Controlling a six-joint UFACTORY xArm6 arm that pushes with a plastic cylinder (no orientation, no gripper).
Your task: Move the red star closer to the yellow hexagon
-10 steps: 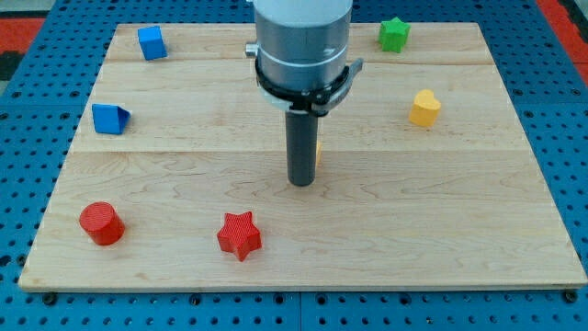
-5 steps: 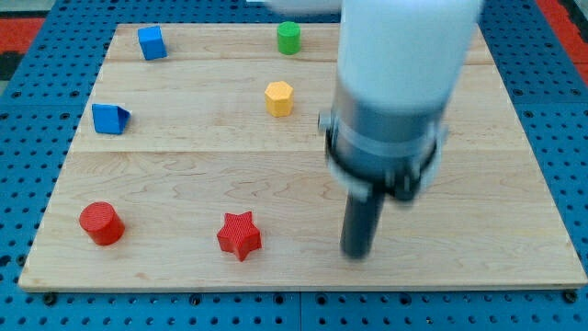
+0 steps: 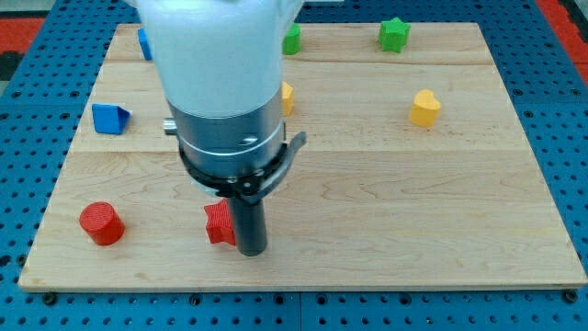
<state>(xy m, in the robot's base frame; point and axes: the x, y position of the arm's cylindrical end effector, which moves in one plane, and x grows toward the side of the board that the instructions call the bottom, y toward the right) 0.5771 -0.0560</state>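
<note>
The red star (image 3: 219,223) lies near the view's bottom, left of centre, half hidden behind my rod. My tip (image 3: 252,248) rests on the board right against the star's right side, a little below it. The yellow hexagon (image 3: 286,97) sits higher up near the centre, mostly hidden by the arm's body; only its right edge shows.
A red cylinder (image 3: 101,223) stands at the bottom left. Two blue blocks sit at the left (image 3: 109,119) and top left (image 3: 143,43). A green cylinder (image 3: 291,39) and green star (image 3: 394,34) sit along the top. A yellow heart (image 3: 424,108) lies at the right.
My rod has swept from the board's bottom right to the left and now stands against the red star's right side. The star has shifted slightly left.
</note>
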